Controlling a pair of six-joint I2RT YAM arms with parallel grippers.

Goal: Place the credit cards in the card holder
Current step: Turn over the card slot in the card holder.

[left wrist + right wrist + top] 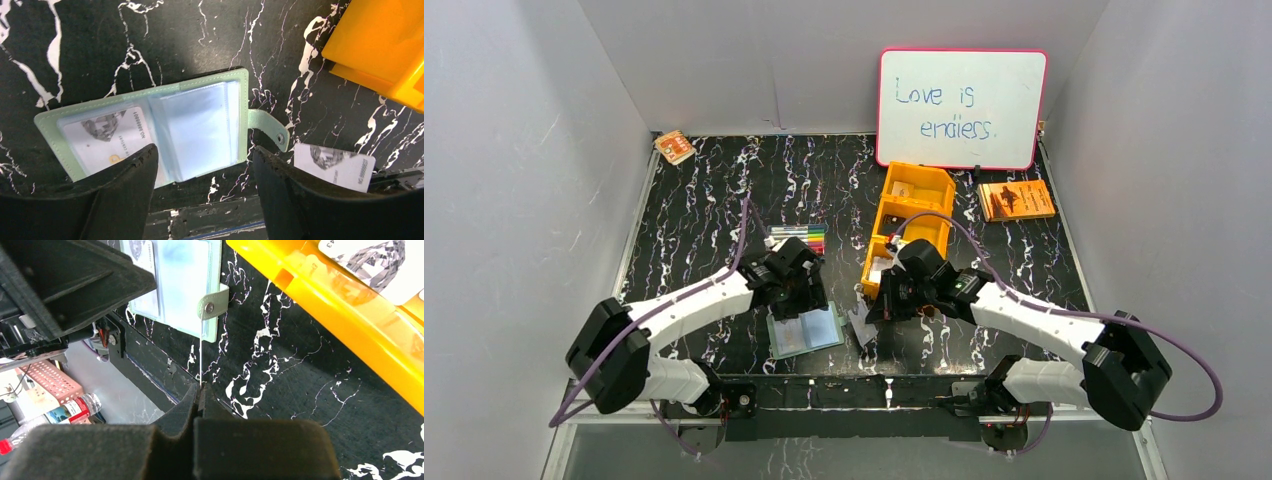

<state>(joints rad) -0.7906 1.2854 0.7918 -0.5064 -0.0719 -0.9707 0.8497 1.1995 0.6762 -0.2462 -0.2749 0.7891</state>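
From above, the left gripper (802, 303) hovers, jaws apart, over the open grey-green folding card holder (812, 335) on the black marbled table (704, 200); the right gripper (871, 314) pinches a thin whitish credit card (860, 328) beside it. Left wrist: nothing between the fingers (125, 185); a second pale card (107, 137) sits in a holder pocket. Right wrist: jaws clamped on the card's edge, near an orange plastic bin (340, 310).
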